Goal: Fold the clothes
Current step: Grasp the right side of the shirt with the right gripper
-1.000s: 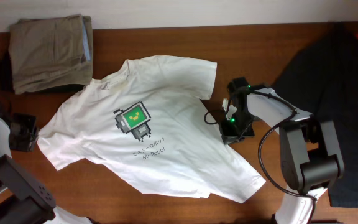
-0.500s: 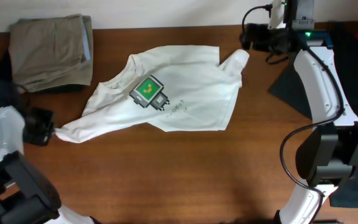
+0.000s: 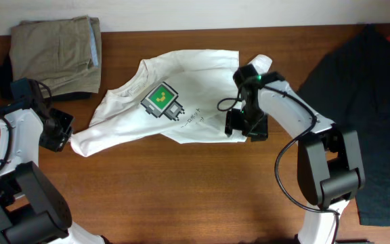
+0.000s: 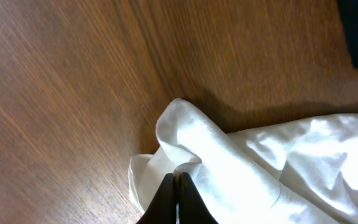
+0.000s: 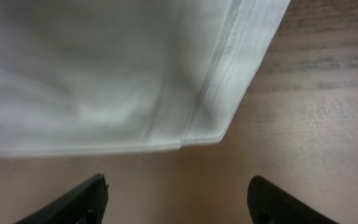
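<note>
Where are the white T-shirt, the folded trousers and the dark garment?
white T-shirt point(image 3: 202, 95): overhead view, plain cloth right of the print.
folded trousers point(image 3: 53, 57): overhead view, middle of the top layer.
dark garment point(image 3: 357, 88): overhead view, its broad middle.

The left arm point(image 3: 7, 142) and right arm point(image 3: 286, 112) are white curved shells joined by bulky black joints. A thin black cable point(image 3: 279, 177) loops along the right arm, and a green light point(image 3: 256, 76) glows at its wrist. The left gripper point(image 4: 176, 186) has slim, tapered black fingers. The right gripper point(image 5: 179, 199) has broader black ones.
</note>
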You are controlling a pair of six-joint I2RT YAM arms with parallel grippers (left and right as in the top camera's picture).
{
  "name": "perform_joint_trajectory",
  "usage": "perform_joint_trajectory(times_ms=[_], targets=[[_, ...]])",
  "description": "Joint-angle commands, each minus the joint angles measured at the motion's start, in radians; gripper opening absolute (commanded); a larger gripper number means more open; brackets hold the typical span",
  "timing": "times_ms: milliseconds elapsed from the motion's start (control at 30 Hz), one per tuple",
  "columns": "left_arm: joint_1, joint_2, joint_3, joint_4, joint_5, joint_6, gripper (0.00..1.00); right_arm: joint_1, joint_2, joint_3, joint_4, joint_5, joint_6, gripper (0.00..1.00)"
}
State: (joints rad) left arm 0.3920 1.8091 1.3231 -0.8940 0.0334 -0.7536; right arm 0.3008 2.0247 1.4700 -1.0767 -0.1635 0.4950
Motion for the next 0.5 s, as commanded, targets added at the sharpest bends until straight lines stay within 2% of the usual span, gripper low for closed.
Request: perform_joint_trajectory(times_ms=[0, 167, 200, 267, 300, 333, 467], targets=[[-0.001, -0.024, 0.002, -0.001, -0.008, -0.009, 0.02, -0.003, -0.006, -0.089, 0.099, 0.007, 0.064, 0.75], [-0.001, -0.024, 0.002, 0.000, -0.008, -0.009, 0.02, 0.002, 0.020, -0.108, 0.187, -0.035, 0.064, 0.76], [-0.001, -0.024, 0.002, 0.000, -0.008, -0.009, 0.02, 0.002, 0.043, -0.108, 0.198, -0.048, 0.064, 0.72], [-0.001, -0.024, 0.002, 0.000, -0.010, -0.009, 0.03, -0.001, 0.064, -0.108, 0.202, -0.080, 0.064, 0.54], [-0.001, -0.024, 0.002, 0.000, -0.015, -0.009, 0.03, -0.001, 0.063, -0.108, 0.202, -0.080, 0.064, 0.41], [-0.001, -0.024, 0.002, 0.001, -0.015, -0.009, 0.02, -0.001, 0.063, -0.103, 0.198, -0.077, 0.065, 0.04], [-0.001, -0.026, 0.003, -0.005, -0.011, -0.010, 0.02, -0.058, 0.016, 0.039, 0.085, -0.008, 0.112, 0.04]])
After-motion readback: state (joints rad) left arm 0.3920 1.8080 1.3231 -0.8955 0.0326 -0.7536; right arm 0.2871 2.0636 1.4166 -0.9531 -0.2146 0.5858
